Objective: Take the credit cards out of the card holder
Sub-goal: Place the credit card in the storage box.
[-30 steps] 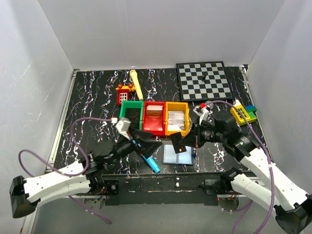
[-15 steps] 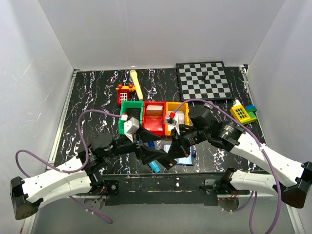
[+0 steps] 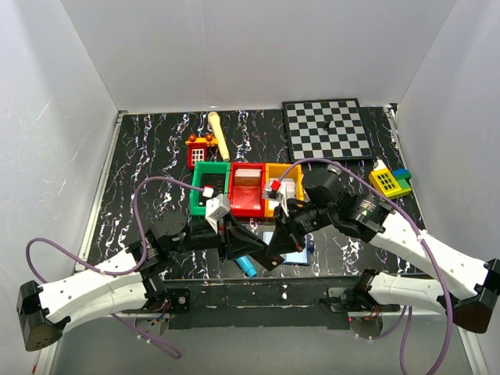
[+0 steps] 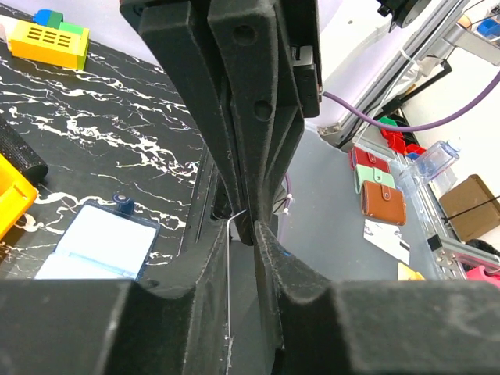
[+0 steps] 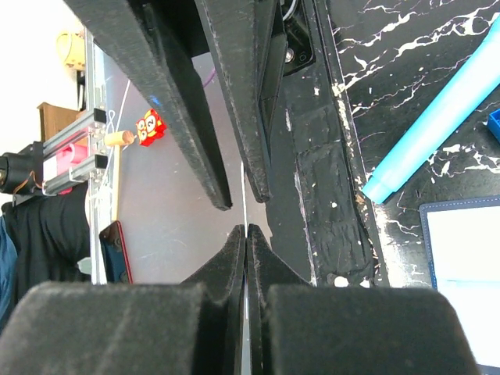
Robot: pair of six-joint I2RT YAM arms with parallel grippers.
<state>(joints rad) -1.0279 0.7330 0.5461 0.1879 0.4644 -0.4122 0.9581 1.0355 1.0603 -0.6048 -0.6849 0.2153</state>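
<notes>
- Here, above the near edge of a black marbled table (image 3: pixel 156 156), two robot arms meet tip to tip.
- The right gripper (image 5: pixel 246 234) is clenched on a thin black card (image 5: pixel 244 183), seen edge-on.
- The left gripper (image 4: pixel 248 234) has a finger on each side of that card. Its jaws look nearly together, but I cannot tell whether they pinch it.
- The card holder (image 4: pixel 98 246) lies open on the table, pale blue inside facing up, beneath the grippers and near a cyan toy microphone (image 3: pixel 247 267).
</notes>
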